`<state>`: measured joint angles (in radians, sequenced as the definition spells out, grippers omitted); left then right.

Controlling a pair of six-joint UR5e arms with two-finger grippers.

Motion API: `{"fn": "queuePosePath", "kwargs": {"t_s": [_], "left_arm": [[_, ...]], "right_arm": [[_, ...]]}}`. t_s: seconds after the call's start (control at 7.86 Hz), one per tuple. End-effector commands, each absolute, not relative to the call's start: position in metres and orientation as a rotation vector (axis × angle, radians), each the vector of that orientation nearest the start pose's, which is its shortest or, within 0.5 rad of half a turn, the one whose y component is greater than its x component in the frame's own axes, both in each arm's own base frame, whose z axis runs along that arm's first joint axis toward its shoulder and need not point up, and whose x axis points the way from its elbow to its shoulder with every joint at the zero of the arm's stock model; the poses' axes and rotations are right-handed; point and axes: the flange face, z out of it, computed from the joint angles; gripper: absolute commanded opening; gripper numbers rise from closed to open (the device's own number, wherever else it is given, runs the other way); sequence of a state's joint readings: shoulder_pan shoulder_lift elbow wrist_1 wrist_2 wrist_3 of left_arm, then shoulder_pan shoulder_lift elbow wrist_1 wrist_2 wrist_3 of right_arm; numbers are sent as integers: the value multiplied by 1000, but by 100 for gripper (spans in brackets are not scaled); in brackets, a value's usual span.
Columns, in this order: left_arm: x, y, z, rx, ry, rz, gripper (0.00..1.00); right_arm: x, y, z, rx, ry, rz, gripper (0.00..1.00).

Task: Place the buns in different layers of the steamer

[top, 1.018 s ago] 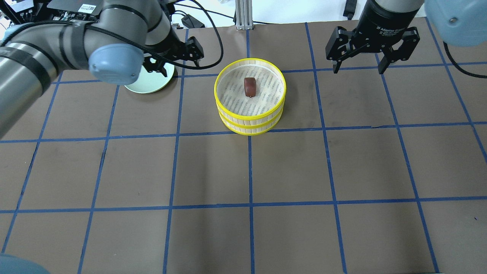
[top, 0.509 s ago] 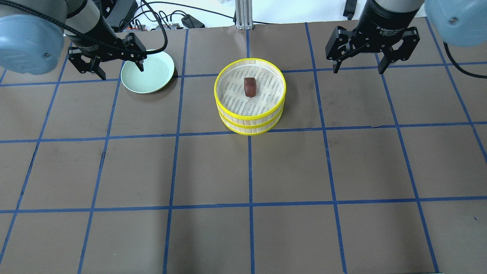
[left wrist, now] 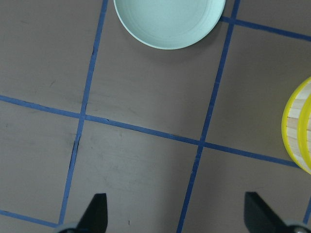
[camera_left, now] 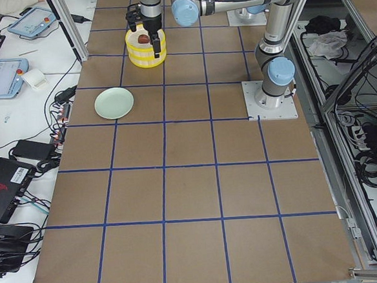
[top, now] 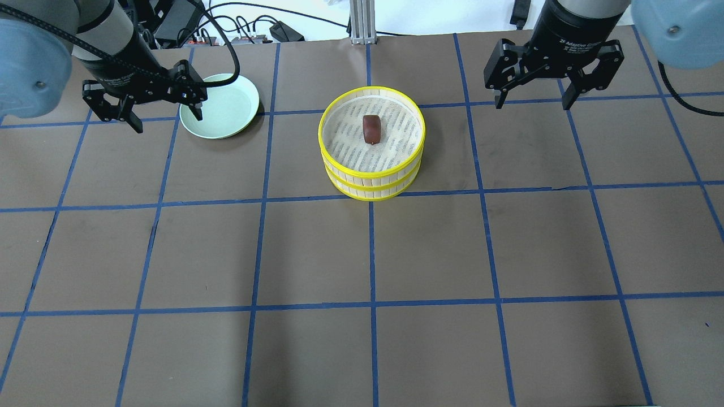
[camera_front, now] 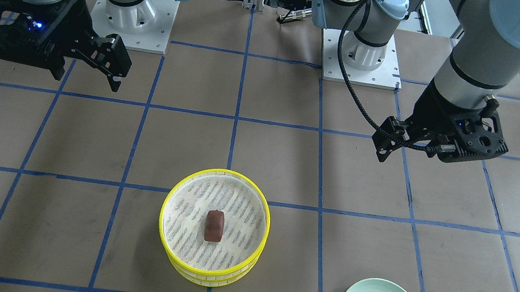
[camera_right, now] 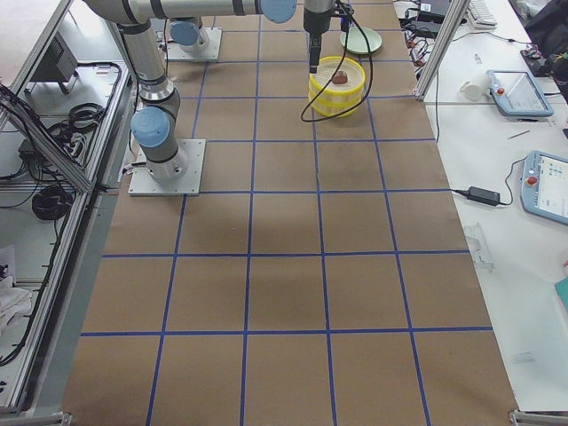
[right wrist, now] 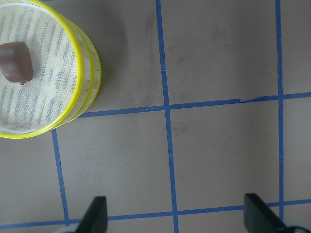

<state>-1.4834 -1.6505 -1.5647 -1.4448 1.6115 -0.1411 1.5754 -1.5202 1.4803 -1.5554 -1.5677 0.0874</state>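
Observation:
Two yellow-rimmed steamer trays stand stacked at the table's middle, the upper tray (top: 371, 89) on the lower tray (top: 371, 194). The dark reddish-brown bun (top: 371, 129) lies on the upper tray's mesh floor; it also shows in the front view (camera_front: 214, 225) and the right wrist view (right wrist: 16, 60). The cream-white bun is hidden or out of view. My left gripper (top: 168, 121) is open and empty above the table, at the left edge of the green plate. My right gripper (top: 533, 105) is open and empty, to the right of the steamer and apart from it.
A pale green round plate (top: 220, 107) with nothing on it sits left of the steamer; it also shows in the left wrist view (left wrist: 167, 22). Cables lie behind the table's far edge. The brown tabletop carries a blue tape grid.
My left arm has swung to the left, away from the steamer and across the green plate; its gripper now hangs at the plate's left edge. The right arm, steamer and bun have not moved.

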Motion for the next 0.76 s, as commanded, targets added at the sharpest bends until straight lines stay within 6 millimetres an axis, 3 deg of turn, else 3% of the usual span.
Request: {"fn": "queuePosePath", "kwargs": {"t_s": [0.0, 0.64], "left_arm": [[-116, -517, 459, -279, 3095, -3, 100], [-124, -514, 450, -253, 3088, 40, 100]], "right_arm": [[136, -515, 506, 127, 3134, -45, 100], [136, -516, 506, 127, 3135, -53, 100]]}}
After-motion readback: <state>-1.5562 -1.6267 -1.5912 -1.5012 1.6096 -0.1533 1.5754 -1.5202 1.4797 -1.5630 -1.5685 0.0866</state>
